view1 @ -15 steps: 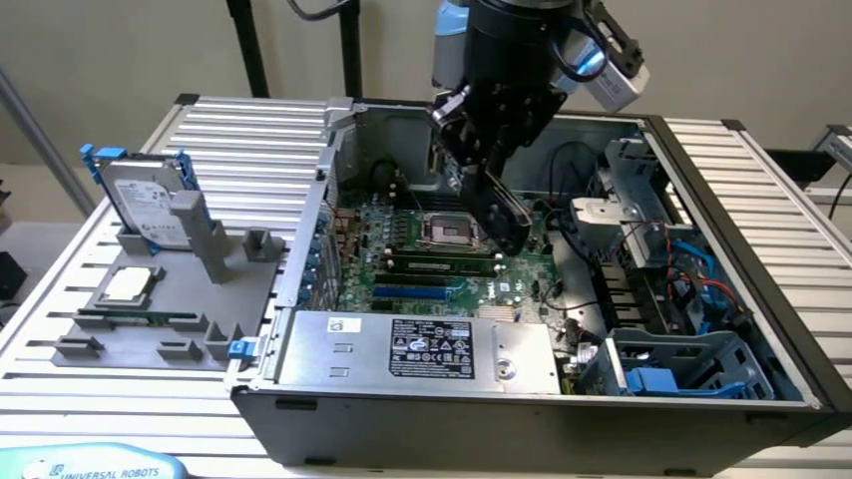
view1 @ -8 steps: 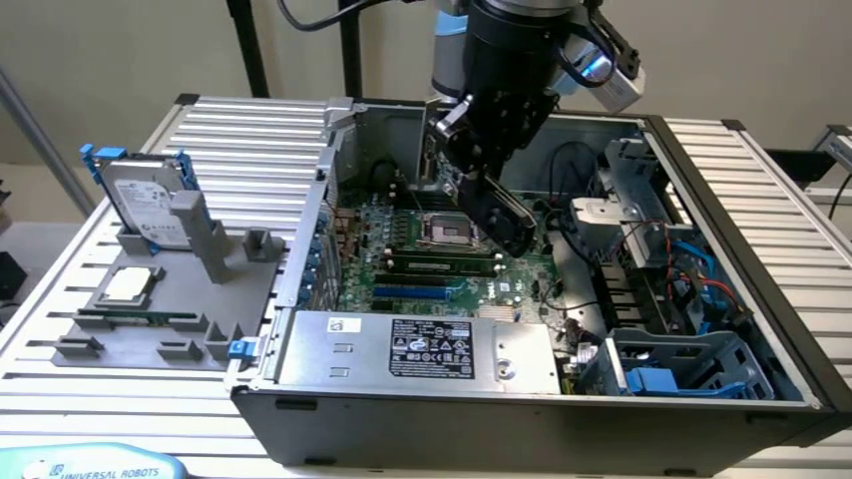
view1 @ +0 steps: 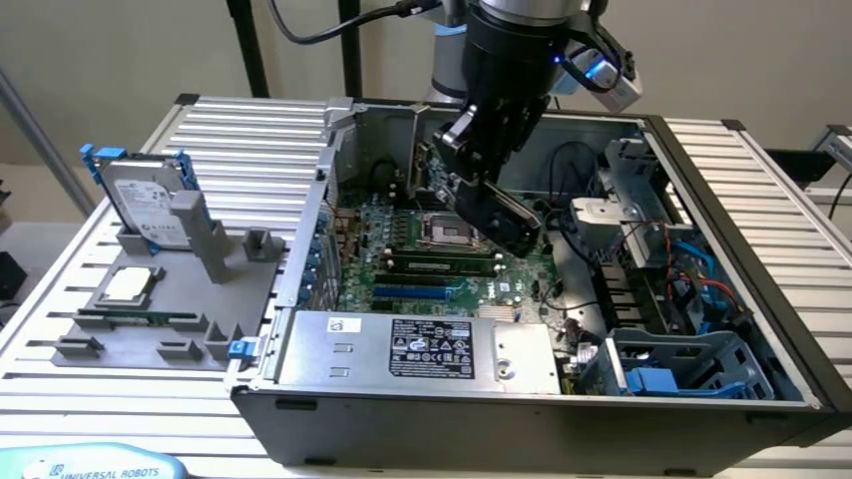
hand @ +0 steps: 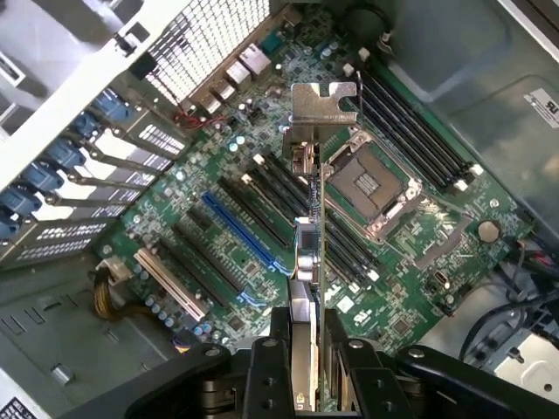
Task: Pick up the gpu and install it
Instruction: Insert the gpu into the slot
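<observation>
Open computer case (view1: 533,429) | gpu (hand: 307,249) edge-on above motherboard (hand: 175,209) | jaws clamped on gpu, bracket (hand: 323,100) farthest from them

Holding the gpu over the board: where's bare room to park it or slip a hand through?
Bare: table slats behind the hard drive and on the exterior view's right of the case, plus the tray's patch between cpu and case wall. Crowded: inside the case, with the claw holding the gpu over the motherboard and cables beside it.
</observation>
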Controlling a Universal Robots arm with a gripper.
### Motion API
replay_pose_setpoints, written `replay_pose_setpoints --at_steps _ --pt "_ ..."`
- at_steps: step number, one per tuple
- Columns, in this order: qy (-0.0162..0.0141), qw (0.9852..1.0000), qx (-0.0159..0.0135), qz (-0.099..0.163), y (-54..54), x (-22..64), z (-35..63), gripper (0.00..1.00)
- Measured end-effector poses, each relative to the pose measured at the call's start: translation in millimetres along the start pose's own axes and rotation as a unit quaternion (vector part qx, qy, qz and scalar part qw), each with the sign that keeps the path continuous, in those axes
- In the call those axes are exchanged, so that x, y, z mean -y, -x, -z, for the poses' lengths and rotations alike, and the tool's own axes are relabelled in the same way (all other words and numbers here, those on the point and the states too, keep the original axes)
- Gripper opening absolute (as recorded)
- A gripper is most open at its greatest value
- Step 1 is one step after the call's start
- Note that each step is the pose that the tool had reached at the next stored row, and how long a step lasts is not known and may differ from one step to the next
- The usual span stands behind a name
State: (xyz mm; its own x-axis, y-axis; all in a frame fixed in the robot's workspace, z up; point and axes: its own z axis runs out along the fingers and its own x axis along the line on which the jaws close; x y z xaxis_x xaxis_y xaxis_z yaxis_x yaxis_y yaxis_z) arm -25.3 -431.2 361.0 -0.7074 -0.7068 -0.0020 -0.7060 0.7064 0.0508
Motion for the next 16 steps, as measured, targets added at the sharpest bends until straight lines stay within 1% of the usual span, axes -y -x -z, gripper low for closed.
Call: replay_pose_setpoints --at_steps 2,4,6,8,10,12,14,16 --pt "0.0001 0.9998 -0.0009 0.019 0.0 0.1 -1.6 0.27" --pt "0.0001 0.9993 -0.0018 0.037 0.0 0.1 -3.1 0.27" --pt "0.0001 0.9985 -0.0028 0.055 0.0 0.2 -4.7 0.27" --pt "0.0001 0.9974 -0.0037 0.073 0.0 0.3 -6.4 0.27" --pt "0.0002 0.9958 -0.0046 0.091 0.0 0.4 -8.1 0.27" --pt "0.0002 0.9940 -0.0055 0.109 0.0 0.5 -9.8 0.27" --pt "0.0002 0.9919 -0.0064 0.127 0.0 0.6 -11.5 0.27" --pt "0.0003 0.9894 -0.0073 0.145 0.0 0.7 -13.1 0.27"
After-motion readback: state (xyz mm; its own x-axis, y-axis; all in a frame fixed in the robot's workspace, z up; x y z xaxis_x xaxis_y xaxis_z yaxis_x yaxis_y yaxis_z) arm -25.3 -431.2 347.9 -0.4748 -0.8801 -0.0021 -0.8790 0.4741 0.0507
